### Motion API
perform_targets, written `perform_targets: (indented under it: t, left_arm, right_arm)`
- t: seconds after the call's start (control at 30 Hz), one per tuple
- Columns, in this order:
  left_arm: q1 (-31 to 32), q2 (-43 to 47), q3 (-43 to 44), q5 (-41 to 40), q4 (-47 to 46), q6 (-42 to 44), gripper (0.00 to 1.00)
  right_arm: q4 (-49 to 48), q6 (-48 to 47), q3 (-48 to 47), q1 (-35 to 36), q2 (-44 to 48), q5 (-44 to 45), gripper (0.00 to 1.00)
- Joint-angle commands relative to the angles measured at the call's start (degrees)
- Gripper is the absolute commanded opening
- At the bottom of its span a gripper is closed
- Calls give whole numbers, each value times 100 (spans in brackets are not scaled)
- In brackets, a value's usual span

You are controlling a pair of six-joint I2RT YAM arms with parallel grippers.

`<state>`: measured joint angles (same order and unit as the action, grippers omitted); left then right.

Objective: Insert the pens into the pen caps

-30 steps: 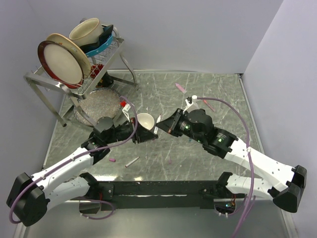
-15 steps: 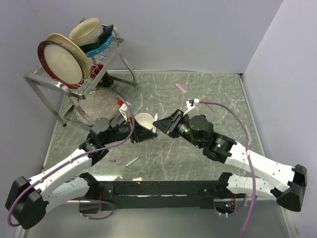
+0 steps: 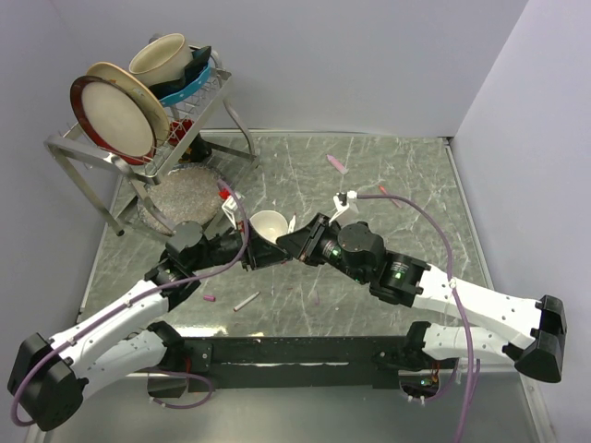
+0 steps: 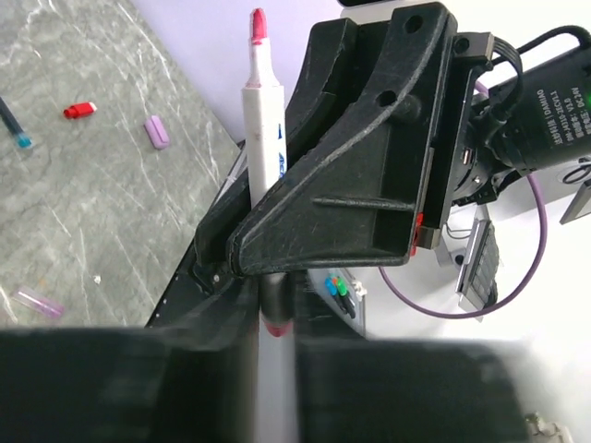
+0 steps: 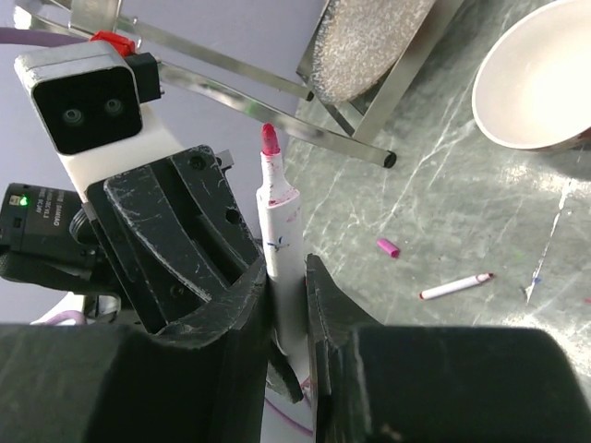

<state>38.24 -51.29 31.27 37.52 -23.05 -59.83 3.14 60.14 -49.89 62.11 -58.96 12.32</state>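
Change: a second ago the right claw (image 5: 288,286) was standing off from the left claw (image 4: 275,388) with a clear gap. Now I am seeing the two nose to nose just beside the bowl (image 5: 545,83), above the worktop (image 3: 305,175). Both claws are sitting narrow on the held pen (image 4: 263,138), a white barrel standing upright between them with its pink tip up and bare.

I am reading this as a handover or regrasp, not a capping. No cap is showing on or near that tip, so this one is not yet capped.

Count:
- Pens, three that I am sure of: the held pen; a white pen (image 3: 247,301) lying on the worktop near the left arm; a teal-tipped pen (image 4: 11,125) running off the edge of the left wrist view.
- Caps, four, all loose on the worktop: pink cap (image 3: 211,299) near the white pen, red cap (image 4: 79,111), lilac cap (image 4: 156,131), pale lilac cap (image 4: 37,302).
- Small pink pieces at the far side in the top view are too small for me to sort; they may be those same caps.
- Bowl: one.
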Motion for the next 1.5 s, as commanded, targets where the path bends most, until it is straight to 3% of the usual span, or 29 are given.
perform_targets:
  t: [0.0, 0.03, 0.1, 0.13, 0.23, 0.27, 0.3, 0.37, 0.53, 0.7, 0.87, 1.13, 1.47]
  left_arm:
    - [61, 293, 222, -253, 61, 332, 40]
    - [61, 364, 231, -480, 481, 393, 72]
    - [61, 705, 292, -823, 1054, 446, 86]
    - [61, 847, 318, -1016, 1683, 394, 87]
    - [61, 1383, 503, -2228, 2827, 0, 87]
    - [61, 1515, 582, -3032, 3519, -167, 89]
    - [61, 1743, 608, -3414, 3927, -630, 89]
    - [52, 1937, 679, -4326, 4830, -1107, 85]
    - [0, 1922, 678, -5447, 6493, -2680, 63]
    - [-298, 1376, 513, -5843, 8015, -3963, 64]
    - [-835, 1507, -24, -5598, 8220, -4493, 63]
    - [-1758, 823, -367, -5211, 7483, -3818, 61]
    - [-1881, -21, -50, -5018, 7429, -3702, 53]
  right_arm:
    - [11, 112, -310, 188, 60, -54, 0]
    - [107, 95, -372, 196, 51, -2, 0]
    - [379, 7, -556, 188, 51, 156, 0]
    - [468, -28, -609, 179, 95, 235, 0]
    - [784, -81, -706, 144, 227, 525, 0]
    - [828, -73, -698, 126, 279, 613, 0]
    - [855, -81, -637, 118, 393, 640, 0]
    - [864, -64, -540, 100, 490, 684, 0]
    - [1031, -108, -460, 100, 719, 798, 0]
    - [1250, -108, -311, 100, 1026, 930, 0]
    - [1452, -134, -232, 100, 1264, 1114, 0]
    - [1462, -196, -214, 100, 1308, 1212, 0]
    - [1462, -301, -232, 100, 1220, 1300, 0]
